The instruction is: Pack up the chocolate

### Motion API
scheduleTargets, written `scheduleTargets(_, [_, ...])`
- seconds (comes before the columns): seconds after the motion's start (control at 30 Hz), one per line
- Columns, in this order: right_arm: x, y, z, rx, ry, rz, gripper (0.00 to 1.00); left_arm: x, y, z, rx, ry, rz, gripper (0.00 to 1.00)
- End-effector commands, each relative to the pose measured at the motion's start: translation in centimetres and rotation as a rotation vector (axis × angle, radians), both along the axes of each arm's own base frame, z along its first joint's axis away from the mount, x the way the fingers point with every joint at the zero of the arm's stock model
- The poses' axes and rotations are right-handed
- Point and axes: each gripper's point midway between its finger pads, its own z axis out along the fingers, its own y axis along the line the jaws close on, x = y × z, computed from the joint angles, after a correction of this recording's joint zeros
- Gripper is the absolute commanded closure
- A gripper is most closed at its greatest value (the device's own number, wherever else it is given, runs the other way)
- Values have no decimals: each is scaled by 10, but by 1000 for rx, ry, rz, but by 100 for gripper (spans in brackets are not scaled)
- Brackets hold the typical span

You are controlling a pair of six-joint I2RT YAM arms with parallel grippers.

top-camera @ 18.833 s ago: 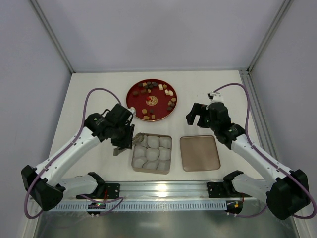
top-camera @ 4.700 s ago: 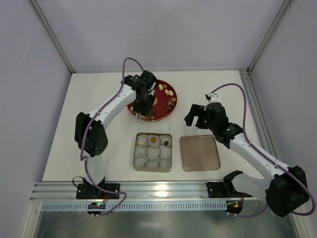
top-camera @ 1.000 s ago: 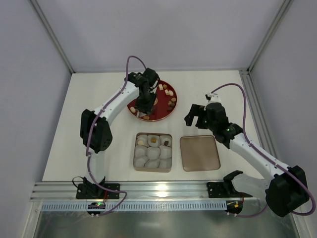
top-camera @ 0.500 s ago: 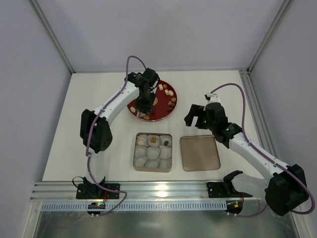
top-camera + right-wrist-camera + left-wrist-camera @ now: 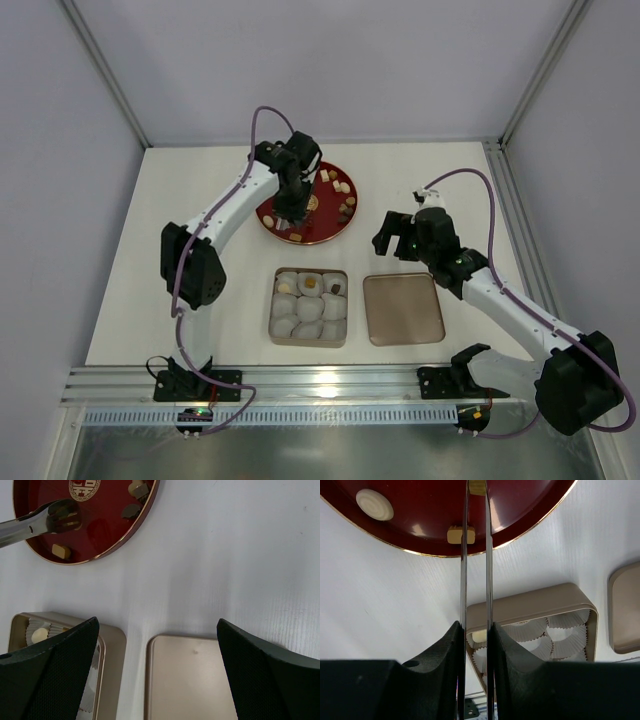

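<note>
Chocolate pieces point(image 5: 343, 187) lie scattered on the red, gold-rimmed plate point(image 5: 272, 216). My left gripper point(image 5: 297, 196) hangs over the plate's middle, shut on a pair of thin metal tongs point(image 5: 463, 555). The tongs' tips pinch a tan chocolate piece point(image 5: 477, 486), which also shows in the right wrist view as a piece point(image 5: 65, 513) over the plate point(image 5: 107, 527). Another tan piece point(image 5: 460, 535) and a cream round one point(image 5: 375, 504) lie below. The gold box point(image 5: 273, 322) of paper cups holds three pieces point(image 5: 312, 284) in its back row. My right gripper point(image 5: 398, 233) stands open and empty above the table.
The gold lid point(image 5: 403, 308) lies flat to the right of the box, and in the right wrist view the lid point(image 5: 190, 680) sits under my open jaws. White walls and a metal frame point(image 5: 105, 75) bound the table. A rail point(image 5: 320, 385) runs along the near edge.
The tongs have closed on a tan piece at the plate's middle, and my left gripper has shifted slightly toward the back. The right arm has barely moved.
</note>
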Motion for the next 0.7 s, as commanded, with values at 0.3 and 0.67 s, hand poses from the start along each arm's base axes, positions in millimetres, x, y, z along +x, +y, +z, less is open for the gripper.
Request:
scheduleTargets(0.3, [5, 6, 8, 23, -39, 11, 0, -26, 5, 59, -109, -84, 13, 75])
scheduleTargets(0.67, [6, 6, 5, 27, -36, 6, 0, -94, 33, 69, -149, -59, 11, 73])
